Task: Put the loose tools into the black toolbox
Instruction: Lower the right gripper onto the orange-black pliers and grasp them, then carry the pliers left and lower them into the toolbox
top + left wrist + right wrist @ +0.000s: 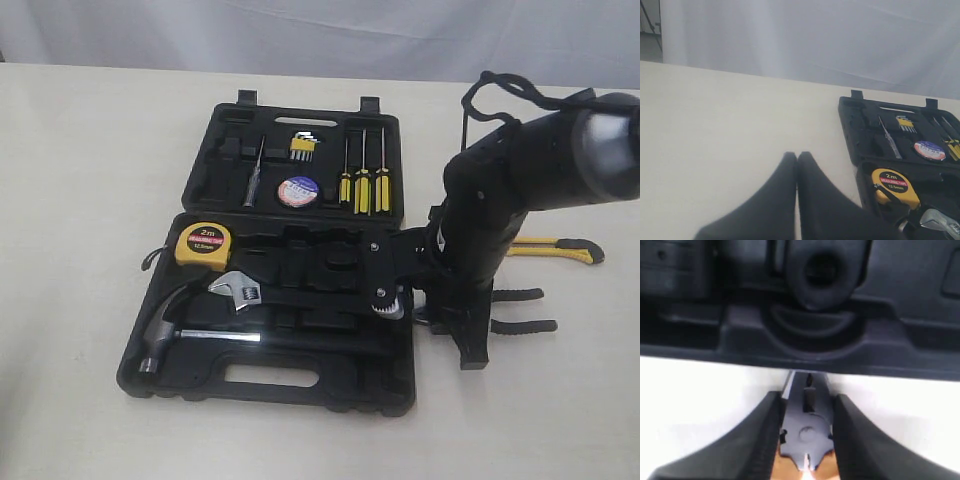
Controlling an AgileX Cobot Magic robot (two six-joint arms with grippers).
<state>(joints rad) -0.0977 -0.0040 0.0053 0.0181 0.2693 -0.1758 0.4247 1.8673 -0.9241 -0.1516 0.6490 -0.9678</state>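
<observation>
pliers (pixel 806 437) in right gripper (pixel 807 400), handles cropped — blurred

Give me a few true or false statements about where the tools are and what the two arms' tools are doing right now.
1. The yellow 2m tape measure sits inside the open black plastic toolbox. True.
2. The yellow-black utility knife is stowed in the toolbox. False: it lies on the beige table, to the right of the box.
3. The left tool is shut and empty. True.
4. The right tool holds nothing. False: it is shut on the orange-and-black-handled pliers at the box's right edge.
5. The black tape roll with blue-white label lies in the box beside the yellow-black screwdrivers. True.
</observation>
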